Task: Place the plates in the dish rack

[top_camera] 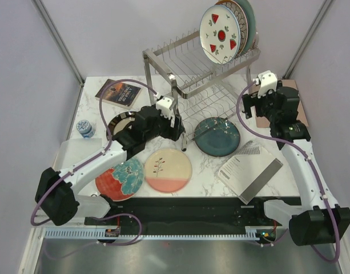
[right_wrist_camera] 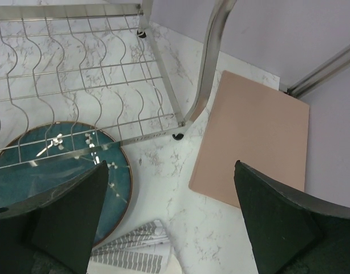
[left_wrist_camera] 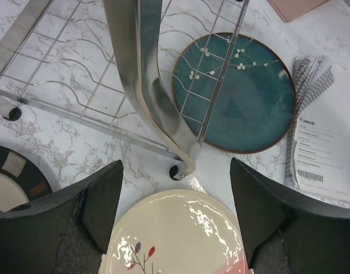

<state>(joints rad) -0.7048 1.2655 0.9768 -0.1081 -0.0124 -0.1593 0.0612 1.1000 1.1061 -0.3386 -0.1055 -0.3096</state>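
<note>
Dish rack (top_camera: 192, 68) stands at the far side of the surface (top_camera: 206, 166).

Upper tier, right end: we count three plates standing upright in the slots. A white plate with red wedges (top_camera: 220, 33) is in front, with a patterned-rim plate (top_camera: 238, 12) and a teal-edged plate (top_camera: 252, 25) behind it.

Flat on the surface:
- dark teal plate (top_camera: 217, 137), partly under the front edge of the rack's lower tier
- cream-and-pink plate (top_camera: 168, 170), near the front edge
- red plate with teal flower (top_camera: 119, 178), just beside it on the left
- dark brown plate (top_camera: 119, 123), partly hidden by the left arm (top_camera: 106, 157)

Left gripper (left_wrist_camera: 175, 194) is released, fingers wide apart and holding nothing. It hangs over the rack's front foot and the far rim of the cream-and-pink plate.

Right gripper (right_wrist_camera: 170, 171) is also spread and empty. It hangs above the rack's right corner, between the dark teal plate and a pink board (right_wrist_camera: 252, 142).
</note>
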